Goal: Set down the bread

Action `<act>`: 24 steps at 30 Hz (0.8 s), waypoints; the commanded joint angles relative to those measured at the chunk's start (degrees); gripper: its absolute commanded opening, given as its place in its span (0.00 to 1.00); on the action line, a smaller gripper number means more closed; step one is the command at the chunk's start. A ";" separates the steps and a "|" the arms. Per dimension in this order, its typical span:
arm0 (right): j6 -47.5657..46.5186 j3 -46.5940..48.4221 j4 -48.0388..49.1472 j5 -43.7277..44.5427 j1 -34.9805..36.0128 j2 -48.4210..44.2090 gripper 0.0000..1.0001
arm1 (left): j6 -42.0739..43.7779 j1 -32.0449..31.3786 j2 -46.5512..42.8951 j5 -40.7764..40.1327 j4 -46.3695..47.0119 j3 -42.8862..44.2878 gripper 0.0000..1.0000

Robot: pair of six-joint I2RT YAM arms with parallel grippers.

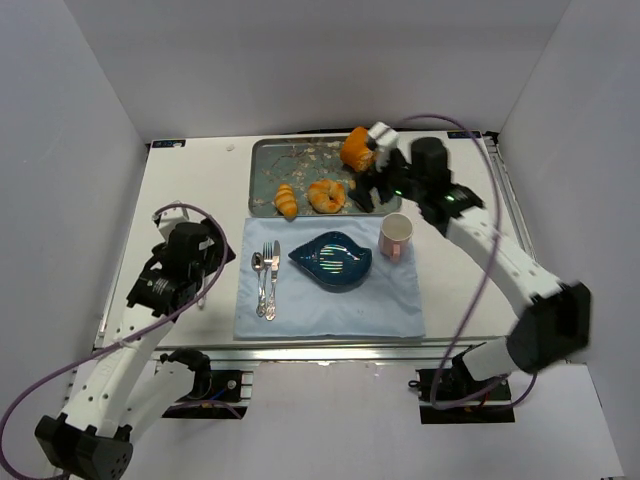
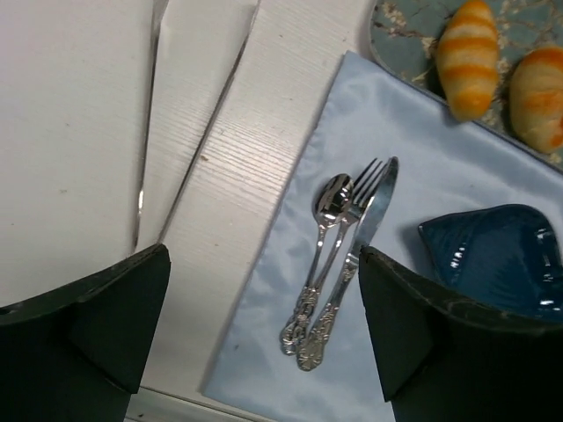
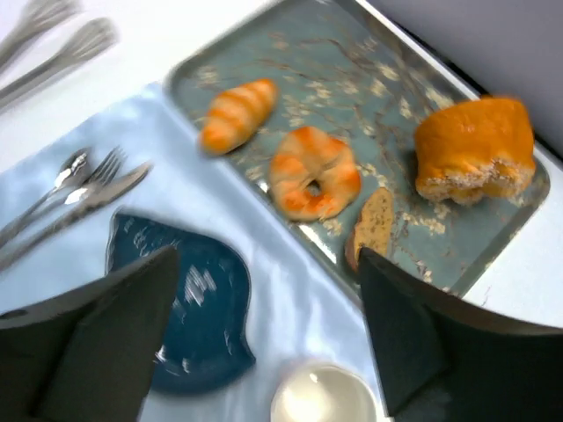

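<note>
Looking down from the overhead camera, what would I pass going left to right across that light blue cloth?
Silver cutlery → dark blue leaf-shaped dish → pink mug, all lying on the light blue cloth.

Right wrist view smeared with blur, cutlery (image 3: 88, 185) soft-edged, mug (image 3: 324, 397) cut by the bottom edge, blue dish (image 2: 493, 255) partly behind the left gripper (image 2: 264, 264) and clipped right, tray (image 2: 409, 31) and round bread (image 2: 538, 97) cropped in left wrist view.
</note>
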 commanded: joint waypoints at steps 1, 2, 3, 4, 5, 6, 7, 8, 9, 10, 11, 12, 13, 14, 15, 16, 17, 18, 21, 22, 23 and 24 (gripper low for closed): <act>-12.59 -13.29 -0.11 -26.94 -7.52 -10.94 0.67 | 3.56 2.01 3.25 0.30 -2.27 2.94 0.96; -13.47 -17.93 -0.45 -30.81 -7.96 -14.79 0.51 | 5.48 4.89 5.44 1.79 -1.83 2.94 0.79; -14.17 -19.80 -1.07 -31.89 -8.40 -16.48 0.33 | 6.72 7.00 6.50 6.33 -1.39 2.85 0.60; -14.96 -21.47 -1.94 -33.03 -8.58 -17.98 0.00 | 7.95 9.55 7.38 9.42 -0.69 2.77 0.40; -15.84 -22.88 -3.69 -34.96 -8.84 -19.56 0.00 | 10.48 14.97 8.35 12.59 0.01 2.59 0.20; -16.63 -25.16 -3.97 -35.07 -8.93 -22.27 0.00 | 11.47 17.28 9.92 15.14 1.15 2.33 0.00; -16.64 -26.14 -4.06 -34.89 -8.85 -23.52 0.21 | 12.69 19.22 10.90 17.95 1.51 2.33 0.00; -16.64 -26.93 -4.15 -34.11 -8.93 -24.75 0.44 | 14.97 22.11 11.95 18.15 1.78 2.50 0.00; -16.81 -27.55 -5.19 -33.40 -9.02 -26.59 0.56 | 15.95 22.84 14.48 18.07 1.34 2.85 0.08; -16.99 -27.64 -5.90 -32.70 -9.02 -27.21 0.67 | 17.35 23.71 15.99 17.37 1.08 3.46 0.48; -17.25 -27.64 -6.60 -31.65 -9.55 -28.35 0.69 | 17.97 23.98 17.40 16.93 0.20 3.82 0.64; -18.56 -27.64 -9.05 -30.51 -10.86 -29.41 0.74 | 20.42 24.34 22.54 15.88 0.20 5.13 0.82; -18.75 -27.64 -9.07 -30.32 -10.87 -29.42 0.74 | 20.79 24.34 23.64 15.35 0.20 5.23 0.84; -18.75 -27.56 -9.42 -30.32 -11.56 -29.51 0.74 | 21.40 24.51 24.78 15.17 0.89 5.23 0.84; -18.58 -27.47 -9.51 -30.49 -11.92 -29.42 0.75 | 22.19 24.51 26.10 15.26 0.99 5.40 0.85; -18.14 -27.47 -9.51 -30.84 -12.18 -29.24 0.75 | 23.68 24.69 28.72 15.43 1.25 5.75 0.89; -17.87 -27.38 -9.51 -31.02 -12.71 -29.16 0.75 | 24.39 24.69 29.88 15.61 2.38 5.75 0.90; -17.78 -27.38 -9.34 -31.11 -12.98 -29.07 0.75 | 25.35 24.78 30.94 16.48 3.18 5.58 0.90; -17.34 -27.29 -8.98 -31.55 -13.24 -28.45 0.75 | 29.22 24.78 34.98 18.77 4.76 5.67 0.90; -17.34 -27.21 -8.81 -31.55 -13.59 -28.19 0.76 | 30.88 24.87 36.82 19.29 5.29 5.67 0.90; -17.17 -27.12 -8.81 -31.55 -13.77 -28.01 0.76 | 31.68 24.87 37.62 19.47 5.55 5.67 0.90; -17.08 -26.94 -8.81 -31.81 -13.86 -27.75 0.76 | 33.00 24.95 38.32 19.74 6.08 5.49 0.90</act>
